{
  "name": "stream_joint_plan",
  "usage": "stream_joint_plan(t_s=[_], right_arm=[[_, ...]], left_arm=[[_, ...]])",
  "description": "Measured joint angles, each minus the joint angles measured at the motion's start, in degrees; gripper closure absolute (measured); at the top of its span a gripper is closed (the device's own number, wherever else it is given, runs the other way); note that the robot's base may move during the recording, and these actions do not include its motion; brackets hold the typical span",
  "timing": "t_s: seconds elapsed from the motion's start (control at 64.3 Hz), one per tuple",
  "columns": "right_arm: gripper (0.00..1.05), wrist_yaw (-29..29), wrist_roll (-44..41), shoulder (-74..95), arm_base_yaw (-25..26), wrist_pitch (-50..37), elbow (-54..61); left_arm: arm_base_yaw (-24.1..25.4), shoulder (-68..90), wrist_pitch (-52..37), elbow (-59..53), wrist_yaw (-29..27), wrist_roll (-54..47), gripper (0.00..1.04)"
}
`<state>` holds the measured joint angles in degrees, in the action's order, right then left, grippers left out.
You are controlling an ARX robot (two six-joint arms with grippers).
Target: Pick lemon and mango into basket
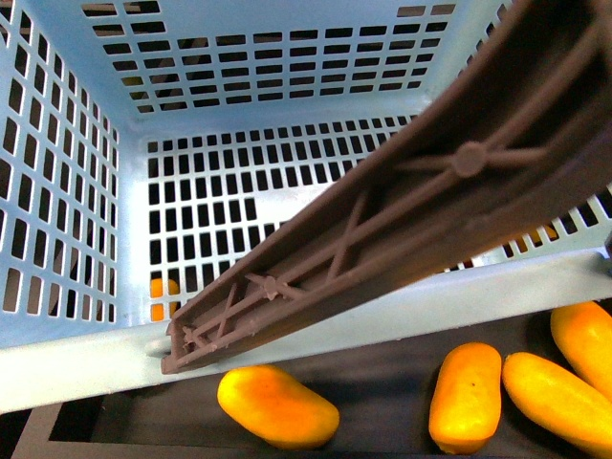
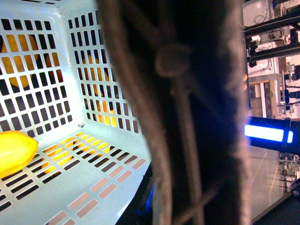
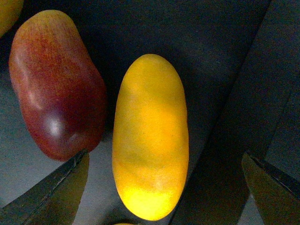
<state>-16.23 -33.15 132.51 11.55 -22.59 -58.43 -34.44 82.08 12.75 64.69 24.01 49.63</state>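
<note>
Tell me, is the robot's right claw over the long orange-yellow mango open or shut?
Open. The right gripper has its dark fingertips far apart, with the smooth orange-yellow oblong mango lying between them, untouched.

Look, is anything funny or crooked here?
Yes: the brown handle slants across the basket opening instead of standing clear, covering part of where fruit would drop in.

One dark red oblong fruit (image 3: 56, 84)

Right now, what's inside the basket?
Left wrist view shows a lemon over the slotted floor of the basket; whether it rests there is unclear. Front view shows bare floor, but the brown handle hides much of it.
</note>
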Motion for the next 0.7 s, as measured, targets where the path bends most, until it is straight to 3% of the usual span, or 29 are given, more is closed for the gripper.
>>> stream_joint_plan(t_s=[0.7], right_arm=[[0.09,0.8,-1.2,9.6,-2.8,4.2,-11.5]], left_arm=[[0.0,0.0,0.0,0.0,0.0,0.0,1.00]])
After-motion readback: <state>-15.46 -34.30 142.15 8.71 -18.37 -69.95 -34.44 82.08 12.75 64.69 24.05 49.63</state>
